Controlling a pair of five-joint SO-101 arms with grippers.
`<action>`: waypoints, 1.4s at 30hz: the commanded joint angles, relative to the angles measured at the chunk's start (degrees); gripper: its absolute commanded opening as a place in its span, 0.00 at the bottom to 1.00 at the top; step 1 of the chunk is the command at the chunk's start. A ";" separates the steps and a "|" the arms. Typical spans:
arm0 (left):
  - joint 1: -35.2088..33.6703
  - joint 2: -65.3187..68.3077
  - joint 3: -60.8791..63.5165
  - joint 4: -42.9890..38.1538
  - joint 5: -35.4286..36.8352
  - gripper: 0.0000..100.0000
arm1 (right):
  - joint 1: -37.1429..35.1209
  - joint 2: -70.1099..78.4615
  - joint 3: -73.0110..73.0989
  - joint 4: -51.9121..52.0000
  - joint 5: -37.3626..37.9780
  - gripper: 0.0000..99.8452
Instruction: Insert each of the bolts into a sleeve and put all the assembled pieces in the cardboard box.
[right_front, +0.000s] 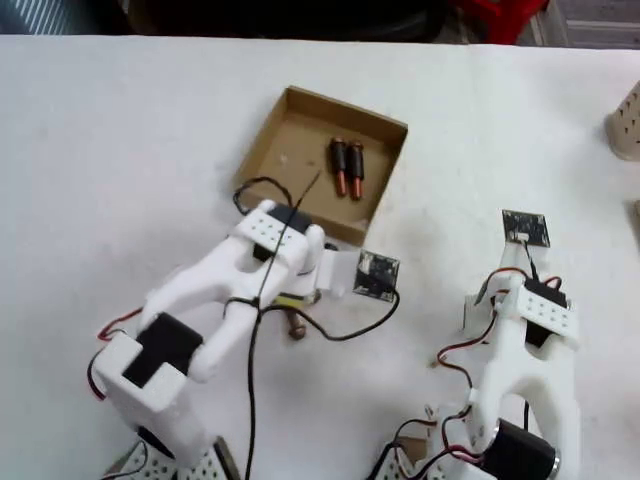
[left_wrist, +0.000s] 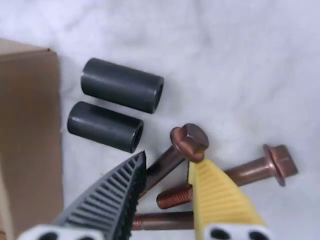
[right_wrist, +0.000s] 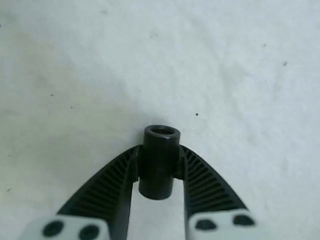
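Note:
My left gripper (left_wrist: 167, 162) is open, its black and yellow fingers straddling the shank of a copper bolt (left_wrist: 189, 141) lying on the white table. Two more bolts (left_wrist: 260, 167) lie beside and under the fingers. Two black sleeves (left_wrist: 121, 85) lie side by side just beyond, next to the cardboard box (left_wrist: 25, 125). In the high view this gripper (right_front: 300, 298) sits just outside the near side of the box (right_front: 345, 108), which holds two assembled pieces (right_front: 346, 167). My right gripper (right_wrist: 159, 150) is shut on an upright black sleeve (right_wrist: 161, 160) above bare table.
The right arm (right_front: 530, 320) stands at the right of the table, well apart from the box. A pale perforated object (right_front: 627, 125) sits at the far right edge. Loose cables run from both arms across the near table.

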 joint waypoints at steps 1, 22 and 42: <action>-0.75 -0.04 -1.85 -0.88 -0.79 0.18 | 0.04 -1.80 -0.35 -0.57 0.70 0.02; -1.01 -13.85 -1.32 -4.57 49.58 0.06 | 0.04 -1.80 -0.35 -0.57 0.26 0.02; -34.07 -27.21 5.89 -11.16 78.59 0.06 | -0.04 -1.80 -0.26 -0.40 0.18 0.02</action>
